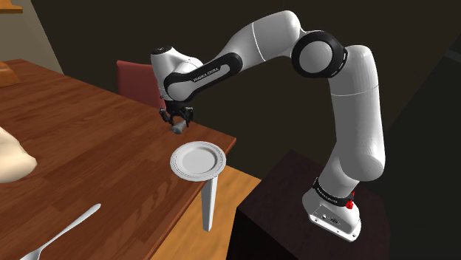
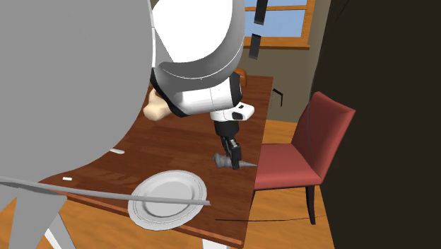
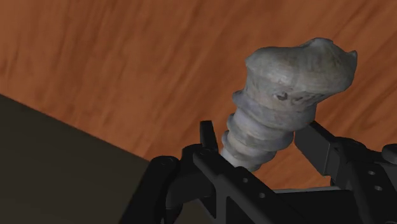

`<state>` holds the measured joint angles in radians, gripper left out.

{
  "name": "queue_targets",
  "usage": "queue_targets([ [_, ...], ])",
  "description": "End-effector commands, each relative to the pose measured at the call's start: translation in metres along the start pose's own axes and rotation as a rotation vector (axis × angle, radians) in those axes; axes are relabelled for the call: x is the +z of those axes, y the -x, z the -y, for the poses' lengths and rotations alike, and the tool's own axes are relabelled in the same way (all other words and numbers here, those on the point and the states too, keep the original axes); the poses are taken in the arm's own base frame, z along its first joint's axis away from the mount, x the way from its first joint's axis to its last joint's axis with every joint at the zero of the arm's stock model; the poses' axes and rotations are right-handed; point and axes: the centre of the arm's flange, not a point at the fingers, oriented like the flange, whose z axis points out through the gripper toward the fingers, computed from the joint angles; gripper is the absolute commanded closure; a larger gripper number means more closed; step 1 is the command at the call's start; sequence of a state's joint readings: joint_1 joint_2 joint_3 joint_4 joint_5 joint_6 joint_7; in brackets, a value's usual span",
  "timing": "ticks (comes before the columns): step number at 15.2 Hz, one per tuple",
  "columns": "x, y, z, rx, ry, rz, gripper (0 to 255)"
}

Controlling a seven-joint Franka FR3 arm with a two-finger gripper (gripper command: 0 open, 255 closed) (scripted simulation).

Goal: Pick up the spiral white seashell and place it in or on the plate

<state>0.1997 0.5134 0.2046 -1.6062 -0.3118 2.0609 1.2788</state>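
The hand [image 3: 266, 151] is clamped on the seashell [image 3: 287, 95], a grey-white ridged spiral. Its two black fingers [image 3: 208, 136] press the narrow coiled end from either side, while the broad end juts out past the fingertips. In the shoulder view the hand [image 1: 177, 117] points down with the shell [image 1: 178, 128] beneath it, near the desk's [image 1: 89, 148] edge. The shell sits low over the wood, and I cannot tell whether it is clear of the surface or just touching it.

The plate [image 1: 177, 167] sits empty at the desk's corner, close to the shell but apart from it. A red chair [image 2: 297, 155] stands just past the edge.

The grasp looks done, so the pick-up is made or all but made. What seems left is a lift if needed, a short carry to above the plate [image 2: 168, 175], and the release.
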Motion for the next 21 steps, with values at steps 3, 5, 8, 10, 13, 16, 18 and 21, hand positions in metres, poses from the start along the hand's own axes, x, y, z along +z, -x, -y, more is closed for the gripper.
queue_targets([
  [3, 0.0, 0.0, 0.0, 0.0, 0.0, 0.0, 255],
  [5, 0.0, 0.0, 0.0, 0.0, 0.0, 0.0, 255],
  [8, 0.0, 0.0, 0.0, 0.0, 0.0, 0.0, 255],
  [10, -0.005, -0.001, -0.001, 0.0, 0.0, 0.0, 255],
  [13, -0.021, -0.003, -0.002, 0.0, 0.0, 0.0, 255],
  [16, -0.036, -0.005, -0.004, 0.0, 0.0, 0.0, 255],
  [18, -0.047, -0.007, -0.005, 0.0, 0.0, 0.0, 255],
  [21, -0.062, -0.009, -0.006, 0.0, 0.0, 0.0, 255],
])
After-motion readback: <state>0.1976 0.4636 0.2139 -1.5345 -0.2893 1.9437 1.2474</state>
